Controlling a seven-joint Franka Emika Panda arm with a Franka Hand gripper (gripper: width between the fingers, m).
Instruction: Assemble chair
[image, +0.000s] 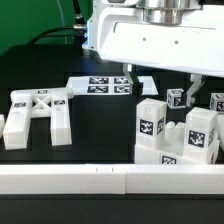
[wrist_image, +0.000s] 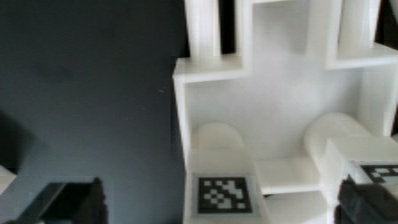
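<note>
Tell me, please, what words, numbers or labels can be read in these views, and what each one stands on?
No words, brands or numbers can be read anywhere.
The only signs are black-and-white square tags, which are patterns, not text. They stand on the marker board, the H-shaped piece and the white chair parts. One more shows close up in the wrist view.

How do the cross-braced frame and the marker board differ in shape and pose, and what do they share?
The frame is chunky and rises off the table; the marker board is thin and lies flat. The frame has open gaps around its cross brace; the marker board is one solid sheet. Both are white and rest on the black table.
</note>
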